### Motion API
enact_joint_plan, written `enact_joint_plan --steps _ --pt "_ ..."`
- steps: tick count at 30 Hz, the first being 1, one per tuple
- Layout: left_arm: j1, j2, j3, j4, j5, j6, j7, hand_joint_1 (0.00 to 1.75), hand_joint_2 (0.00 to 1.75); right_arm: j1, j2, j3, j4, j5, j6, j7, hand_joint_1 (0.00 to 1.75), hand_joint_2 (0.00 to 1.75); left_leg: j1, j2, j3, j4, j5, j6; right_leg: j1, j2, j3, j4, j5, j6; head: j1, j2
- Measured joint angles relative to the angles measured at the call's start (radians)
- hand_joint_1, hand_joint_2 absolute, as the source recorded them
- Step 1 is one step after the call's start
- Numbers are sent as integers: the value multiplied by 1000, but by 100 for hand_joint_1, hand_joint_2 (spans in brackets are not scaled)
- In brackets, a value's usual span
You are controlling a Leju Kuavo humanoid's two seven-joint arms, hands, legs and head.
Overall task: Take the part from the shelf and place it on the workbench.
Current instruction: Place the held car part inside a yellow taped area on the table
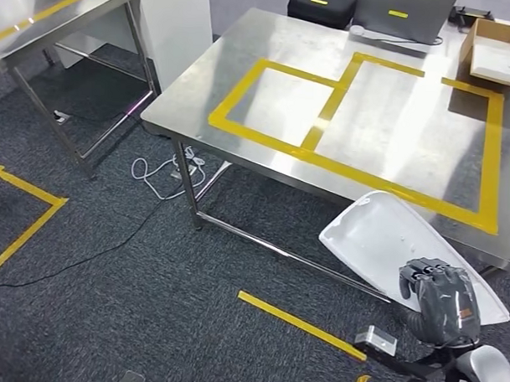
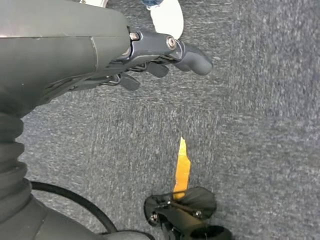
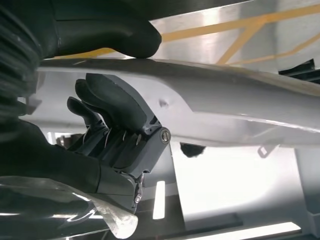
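The right hand [image 1: 440, 300] is dark grey, with thick jointed fingers and a small orange mark on its back. Behind it sits a black ribbed cover [image 1: 419, 322], then a glossy silver arm shell [image 1: 487, 373]. A round silver screw [image 3: 165, 135] pins one finger. The left hand [image 2: 151, 55] has a smooth grey thumb [image 2: 190, 56], thin dark fingers and a black cable [image 2: 75, 200].

White part [image 1: 390, 238], dark grey hand [image 1: 440, 300] — silver workbench [image 1: 394, 120] with yellow tape rectangles [image 1: 357, 111] — speckled blue-grey carpet [image 1: 110, 295].
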Motion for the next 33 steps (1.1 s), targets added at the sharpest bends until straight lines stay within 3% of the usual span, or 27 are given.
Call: enact_joint_plan --steps 2,4,7,8,9,10,12,13,18,19,20,22,23,24,25,27,28,30,33 --pt "-1 0 -1 0 -3 0 0 0 175 -1 0 3 1 1 0 0 175 175 1 2 6 1 -7 -11 -2 1 9 -10 -5 -9 -2 0" --pt "-4 0 -3 0 -4 -1 0 0 175 -4 0 5 2 2 0 0 175 175 2 4 -14 56 -34 -22 -7 -1 24 -19 -10 -20 -5 0" --pt "-2 0 -7 0 -4 -1 0 0 175 -8 0 10 4 4 1 0 175 175 7 4 -121 241 -95 -31 -8 -3 43 -22 -25 -30 -6 0" --pt "0 0 -8 0 -5 -1 0 0 175 -8 0 11 5 4 1 0 175 175 7 4 -149 276 -92 -32 -8 -3 50 -22 -31 -30 -7 0" --pt "2 0 -9 0 -6 -1 0 0 175 -8 0 13 6 4 2 0 175 175 8 4 -160 274 -68 -32 -9 -2 59 -22 -38 -29 -7 0" --pt "3 0 -10 0 -6 -1 1 0 175 -9 0 14 7 5 3 0 175 175 9 4 -154 235 -27 -31 -9 -1 70 -22 -45 -27 -7 0" --pt "3 1 -12 0 -8 -1 1 0 175 -12 0 17 9 6 6 0 175 175 7 5 -117 114 54 -26 -8 -1 86 -22 -61 -18 -7 0" --pt "2 1 -12 0 -8 -1 1 0 175 -14 0 19 9 7 7 0 175 175 6 6 -98 66 70 -22 -7 0 89 -22 -68 -12 -7 0" --pt "3 1 -16 0 -9 -1 2 0 175 -23 0 25 11 10 11 0 175 175 4 5 -65 9 62 3 -7 -2 99 -28 -82 16 -1 0" --pt "3 1 -17 0 -8 -1 2 0 175 -26 0 26 12 11 11 1 175 175 6 5 -58 2 62 8 -7 -2 86 0 -95 19 1 0" --pt "1 1 -17 0 -9 -2 2 0 175 -28 0 27 12 12 11 2 175 175 7 6 -52 -2 61 13 -8 -1 54 54 -116 22 3 0" --pt "0 0 -18 0 -11 -2 2 0 175 -30 0 30 16 14 12 3 175 175 5 5 -46 -4 54 19 -7 -1 -38 190 -155 24 6 0" --pt "1 0 -18 0 -12 -3 2 0 175 -30 0 33 19 16 13 3 175 175 4 5 -42 -4 49 21 -7 -1 -78 238 -157 25 6 0" --pt "2 0 -18 0 -13 -4 3 0 175 -30 0 35 21 17 14 4 175 175 3 4 -36 -3 43 22 -7 -1 -99 248 -138 24 6 0" --pt "3 0 -18 0 -13 -4 3 0 175 -31 0 38 23 19 14 4 175 175 1 4 -28 -3 37 22 -7 -1 -102 222 -101 22 6 0" --pt "4 0 -18 0 -14 -5 4 0 175 -38 0 43 27 21 16 5 175 175 -1 2 -9 -4 22 19 -5 -1 -63 99 -12 12 5 0" --pt "4 -1 -18 0 -14 -5 4 0 175 -43 0 46 29 22 16 5 175 175 -2 1 -4 -3 14 15 -2 -1 -37 42 11 6 6 0" --pt "2 -1 -19 0 -15 -6 4 0 175 -50 0 51 32 24 18 6 175 175 -3 1 0 -5 5 5 4 0 -9 -6 12 -4 3 0" --pt "0 -1 -19 0 -15 -8 5 0 175 -56 0 54 33 25 18 8 175 175 -1 3 8 -3 -8 -11 2 1 7 -21 4 -19 1 0"
